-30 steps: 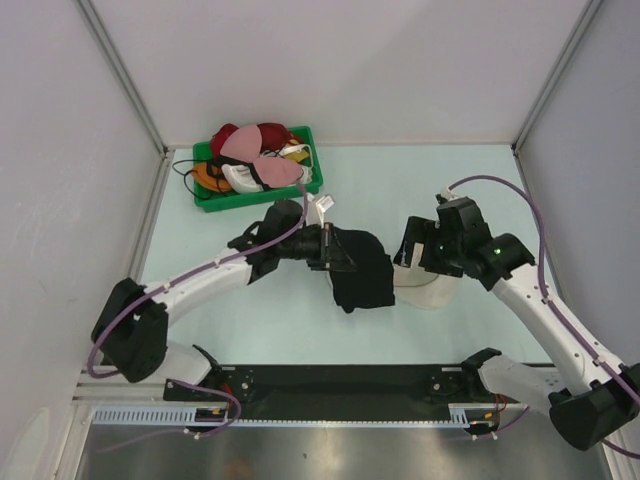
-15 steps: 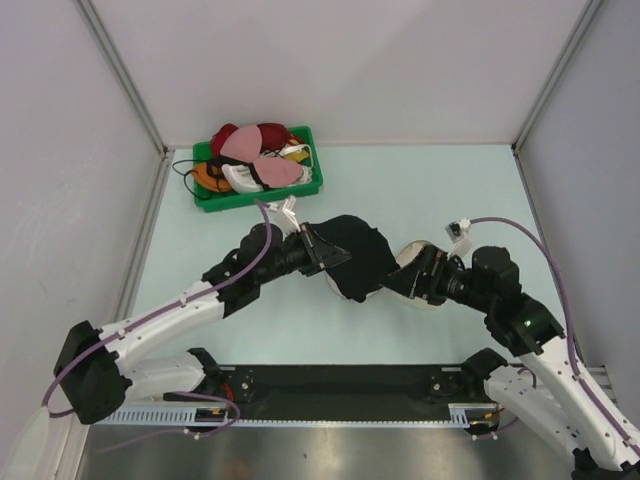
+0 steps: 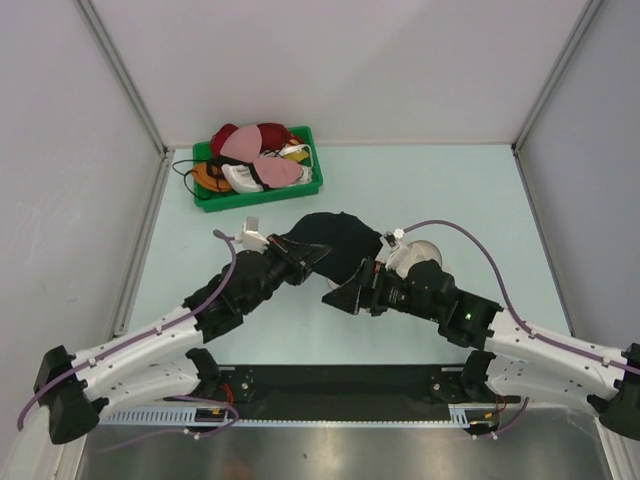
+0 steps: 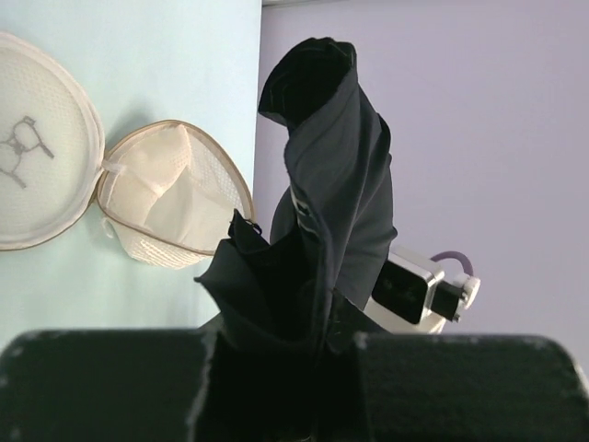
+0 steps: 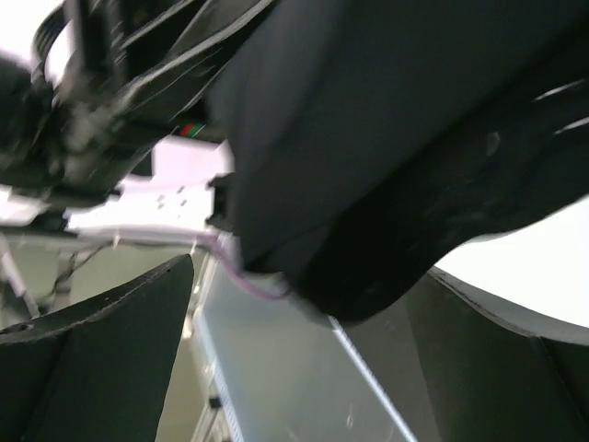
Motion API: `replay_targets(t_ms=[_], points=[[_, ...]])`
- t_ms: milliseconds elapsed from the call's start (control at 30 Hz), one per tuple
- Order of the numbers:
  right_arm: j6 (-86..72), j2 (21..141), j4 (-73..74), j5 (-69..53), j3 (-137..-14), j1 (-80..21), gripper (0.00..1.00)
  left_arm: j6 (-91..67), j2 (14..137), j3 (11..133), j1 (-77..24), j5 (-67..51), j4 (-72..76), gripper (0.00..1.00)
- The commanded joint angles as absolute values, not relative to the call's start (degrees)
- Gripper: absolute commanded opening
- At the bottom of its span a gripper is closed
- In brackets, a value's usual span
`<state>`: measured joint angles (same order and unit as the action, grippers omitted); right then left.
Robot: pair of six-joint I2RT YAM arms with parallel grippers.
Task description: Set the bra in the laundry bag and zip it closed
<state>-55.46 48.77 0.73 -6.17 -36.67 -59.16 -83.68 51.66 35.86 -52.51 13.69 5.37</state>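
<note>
The black bra [image 3: 335, 240] hangs bunched above the middle of the table, with my left gripper [image 3: 308, 256] shut on its near-left edge. In the left wrist view the bra [image 4: 327, 184] rises in a fold out of the left gripper [image 4: 285, 368]. The laundry bag [image 4: 175, 203] lies open on the table beyond, its round lid [image 4: 37, 157] flipped flat beside the dome. From above, only part of the laundry bag [image 3: 425, 250] shows behind my right arm. My right gripper [image 3: 342, 293] points left, open, just under the bra's lower edge. The bra [image 5: 396, 138] fills the view above the right gripper [image 5: 304, 368]; nothing sits between its fingers.
A green plastic bin [image 3: 210, 200] at the back left holds several other bras in red, pink, white and orange. The two arms meet close together at the table's centre. White walls stand on three sides.
My right arm left the bag and swung leftward, ending under the bra. My left arm stretched forward and higher, still holding the bra, which shifted slightly back.
</note>
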Motion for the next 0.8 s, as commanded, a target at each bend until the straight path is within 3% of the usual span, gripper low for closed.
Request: replay_targets(t_ms=[0,133,267,367,567,600,767], points=[[-57.03,49.30,-7.90,-0.09,-37.79,-59.24,1.00,-87.54,47.91,33.67,-53.09,16.26,6.15,0.00],[-58.80,51.85,-10.71,0.53,-38.32,-58.27,0.99,-86.84,46.32,32.26,-53.17,14.68,7.12,0.00],[-60.38,54.14,-13.89,-1.32,-38.41,-58.10,0.88,-87.71,45.09,30.07,-53.35,13.89,8.35,0.00],[-60.55,54.32,-13.62,-0.27,-38.32,-57.75,0.86,-87.37,44.82,29.62,-53.44,12.75,9.67,0.00],[-61.70,54.84,-16.70,-0.09,-36.91,-56.95,0.62,-87.36,44.74,29.01,-54.49,12.13,10.63,0.00],[-61.79,55.19,-17.57,-0.09,-36.91,-56.95,0.53,-87.45,44.82,29.00,-54.49,12.04,11.16,0.00],[-62.75,56.69,-19.51,-0.27,-35.16,-55.90,0.29,-87.02,45.26,28.39,-54.58,10.38,13.35,0.00]])
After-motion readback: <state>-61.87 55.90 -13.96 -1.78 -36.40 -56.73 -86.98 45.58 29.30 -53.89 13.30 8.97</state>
